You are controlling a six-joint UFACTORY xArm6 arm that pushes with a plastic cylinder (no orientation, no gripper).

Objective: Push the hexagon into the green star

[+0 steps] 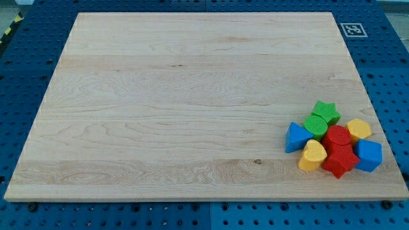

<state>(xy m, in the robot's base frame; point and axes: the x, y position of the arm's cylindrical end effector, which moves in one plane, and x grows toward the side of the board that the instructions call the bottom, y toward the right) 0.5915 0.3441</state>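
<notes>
The green star (pixel 326 112) lies at the top of a tight cluster of blocks near the board's lower right corner. The yellow hexagon (pixel 359 130) sits to the lower right of the star, a small gap apart from it, and touches the red round block (pixel 337 136). A green round block (pixel 315 126) lies just below the star and touches it. My tip does not show in this view, and no part of the rod or arm is in sight.
The cluster also holds a blue triangle (pixel 296 137) at its left, a yellow heart (pixel 312 156), a red star (pixel 339 161) and a blue cube (pixel 369 155) near the board's right edge. The wooden board (pixel 179 102) rests on a blue pegboard.
</notes>
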